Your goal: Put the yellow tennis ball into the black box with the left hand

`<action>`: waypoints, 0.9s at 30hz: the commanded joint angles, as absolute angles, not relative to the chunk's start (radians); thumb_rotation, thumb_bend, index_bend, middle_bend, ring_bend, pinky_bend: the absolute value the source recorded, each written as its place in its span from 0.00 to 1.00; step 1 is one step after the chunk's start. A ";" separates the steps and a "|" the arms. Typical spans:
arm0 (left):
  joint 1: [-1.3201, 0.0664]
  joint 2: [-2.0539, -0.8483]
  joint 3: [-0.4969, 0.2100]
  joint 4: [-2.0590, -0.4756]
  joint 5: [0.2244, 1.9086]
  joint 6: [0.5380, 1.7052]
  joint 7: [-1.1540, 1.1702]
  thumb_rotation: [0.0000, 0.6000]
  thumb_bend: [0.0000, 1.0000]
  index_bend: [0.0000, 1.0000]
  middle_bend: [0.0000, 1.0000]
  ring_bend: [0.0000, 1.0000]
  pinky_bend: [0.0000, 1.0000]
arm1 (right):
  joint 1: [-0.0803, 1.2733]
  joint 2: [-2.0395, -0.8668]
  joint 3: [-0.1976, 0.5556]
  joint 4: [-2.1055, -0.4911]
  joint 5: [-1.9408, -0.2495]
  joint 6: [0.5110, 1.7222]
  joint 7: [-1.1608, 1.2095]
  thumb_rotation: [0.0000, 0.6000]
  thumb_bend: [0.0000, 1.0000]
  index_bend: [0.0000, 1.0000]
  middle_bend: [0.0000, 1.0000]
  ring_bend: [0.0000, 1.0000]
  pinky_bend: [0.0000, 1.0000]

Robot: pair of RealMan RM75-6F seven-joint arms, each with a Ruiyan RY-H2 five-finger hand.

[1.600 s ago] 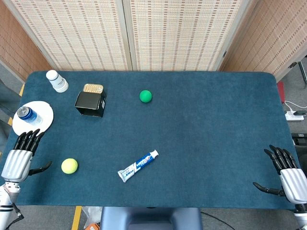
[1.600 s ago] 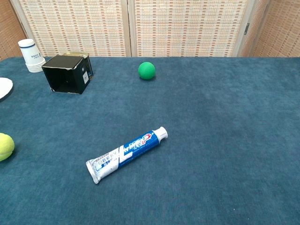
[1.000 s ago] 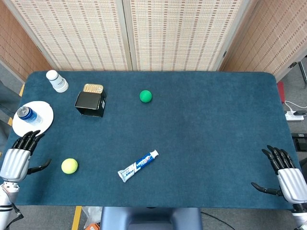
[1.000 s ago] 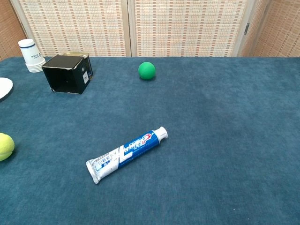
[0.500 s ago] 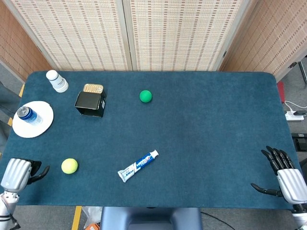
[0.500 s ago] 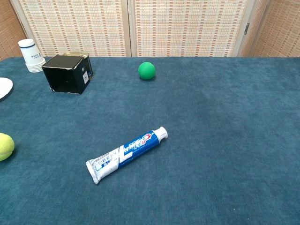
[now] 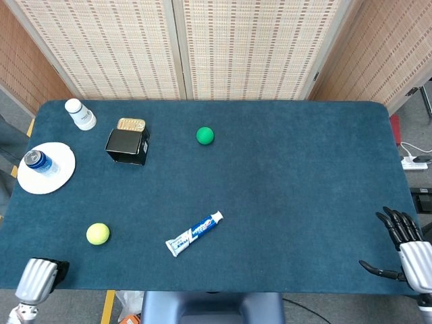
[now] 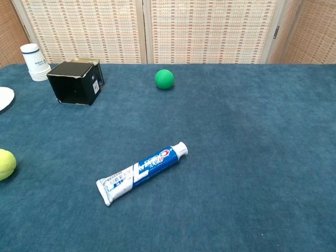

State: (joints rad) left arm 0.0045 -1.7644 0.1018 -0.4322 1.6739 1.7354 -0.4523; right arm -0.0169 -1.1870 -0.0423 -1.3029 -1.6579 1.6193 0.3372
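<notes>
The yellow tennis ball (image 7: 98,233) lies on the blue table near the front left, and shows at the left edge of the chest view (image 8: 5,164). The black box (image 7: 127,146) stands at the back left with its open side facing the front (image 8: 76,82). My left hand (image 7: 39,279) is at the table's front left corner, below and left of the ball and apart from it. Its silver back shows; the black fingers are folded. My right hand (image 7: 403,251) hovers at the front right edge with fingers spread, holding nothing. Neither hand appears in the chest view.
A green ball (image 7: 204,136) lies right of the box. A toothpaste tube (image 7: 194,233) lies at front centre. A white plate (image 7: 57,177) with a blue-capped bottle (image 7: 37,160) sits at the left edge. White cups (image 7: 80,114) and a tin (image 7: 131,124) stand near the box.
My left hand has drawn back from beside the plate to the table's front left corner, and its fingers are now folded. The right hand shifted slightly. The ball and box have not moved.
</notes>
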 commanded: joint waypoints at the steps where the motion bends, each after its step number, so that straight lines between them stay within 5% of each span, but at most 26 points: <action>1: 0.000 -1.863 0.111 -0.317 1.678 1.702 -0.492 1.00 0.71 1.00 1.00 1.00 1.00 | -0.019 -1.185 -0.040 -1.294 -1.657 1.625 0.354 0.86 0.00 0.09 0.00 0.00 0.00; 27: -0.122 -1.961 0.126 -0.174 1.688 1.596 -0.502 1.00 0.72 1.00 1.00 1.00 1.00 | -0.020 -1.189 -0.041 -1.286 -1.661 1.627 0.357 0.86 0.00 0.09 0.00 0.00 0.00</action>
